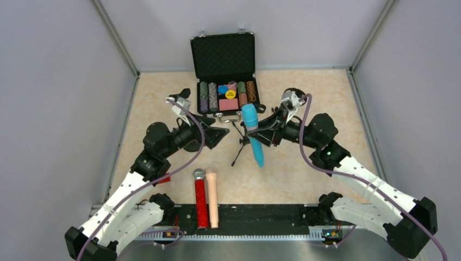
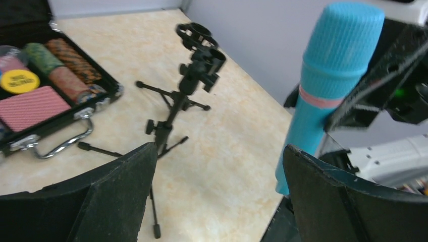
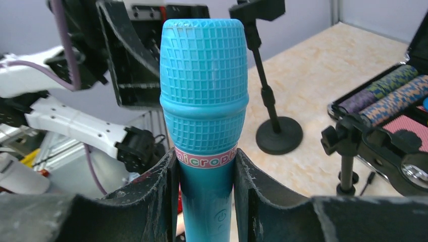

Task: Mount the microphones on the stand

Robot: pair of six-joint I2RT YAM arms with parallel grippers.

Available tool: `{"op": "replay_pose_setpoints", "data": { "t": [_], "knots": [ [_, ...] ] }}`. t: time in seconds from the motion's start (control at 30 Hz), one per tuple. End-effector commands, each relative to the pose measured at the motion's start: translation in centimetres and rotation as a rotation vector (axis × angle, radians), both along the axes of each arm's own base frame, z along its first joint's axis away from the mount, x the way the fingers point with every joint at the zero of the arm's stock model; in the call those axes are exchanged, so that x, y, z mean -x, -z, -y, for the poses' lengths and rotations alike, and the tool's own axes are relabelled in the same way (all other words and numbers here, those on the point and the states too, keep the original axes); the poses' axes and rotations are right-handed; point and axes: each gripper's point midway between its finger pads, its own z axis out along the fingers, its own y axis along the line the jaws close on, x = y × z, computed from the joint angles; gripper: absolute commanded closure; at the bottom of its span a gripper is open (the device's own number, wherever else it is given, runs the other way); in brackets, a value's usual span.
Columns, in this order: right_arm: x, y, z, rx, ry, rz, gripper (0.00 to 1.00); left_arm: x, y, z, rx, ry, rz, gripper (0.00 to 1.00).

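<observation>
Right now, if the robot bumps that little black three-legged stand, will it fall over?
Probably. The three-legged stand has thin legs and its clips sit high, so a push near the top would likely tip it. It looks light, so it may also slide on the smooth table. Pressing the blue microphone in could topple it.
</observation>
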Motion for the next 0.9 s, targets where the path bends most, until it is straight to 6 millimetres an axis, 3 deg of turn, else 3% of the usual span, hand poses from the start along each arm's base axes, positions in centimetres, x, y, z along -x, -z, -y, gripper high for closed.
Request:
{"op": "replay_pose_setpoints", "data": {
  "t": [0.0, 0.23, 0.43, 0.7, 0.87],
  "knots": [
    [1.7, -6.7, 0.2, -0.227, -0.111, 0.055, 1.0, 3.6, -2.0, 2.9, 0.069, 0.279, 0.073, 0.01],
    [0.9, -9.0, 0.7, -0.357, -0.066, 0.043, 1.0, 7.5, -3.0, 5.8, 0.143, 0.551, 0.127, 0.01],
    [0.7, -9.4, 0.4, -0.402, -0.088, 0.027, 1.0, 9.1, -2.6, 8.2, 0.118, 0.679, 0.13, 0.01],
    [0.8, -9.3, 0.4, -0.429, -0.1, 0.009, 1.0, 8.3, -2.1, 10.5, 0.148, 0.682, 0.114, 0.08],
    [0.8, -8.8, 0.4, -0.437, -0.1, -0.007, 1.0, 7.9, -2.5, 11.2, 0.194, 0.702, 0.118, 0.25]
  ]
}}
